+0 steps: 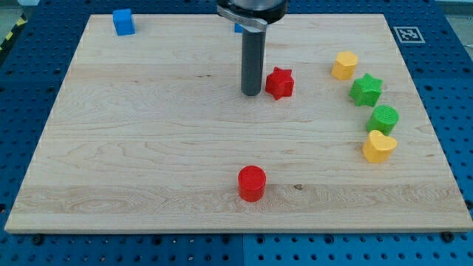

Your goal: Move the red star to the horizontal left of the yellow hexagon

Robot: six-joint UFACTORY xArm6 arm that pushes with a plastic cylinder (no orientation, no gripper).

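Light wooden board [148,148] on a blue perforated table [458,89]. No jaws here, so nothing to release or clench: just a straight dark rod, my tip [250,94] resting on the board just left of the small red star-shaped block [279,83], close beside it, contact impossible to tell.

Red star block slightly right of the board's middle and toward the far side. Further right and a little farther back, well apart from it, the yellow hexagonal block [344,65]. Bare wood between the two, nothing in the way.

Right of the hexagon, curving toward the near side: a green star-shaped block [366,89], then a green round-looking ribbed block [383,119], then a yellow heart-shaped block [379,146], each close beside the next.

Near the front edge, around the middle, a red cylindrical block [251,182], alone. At the far left corner, a blue cube-like block [123,21]. Behind the rod's mount at the far edge, a sliver of another blue block [238,29], shape hidden.

No containers on the board.
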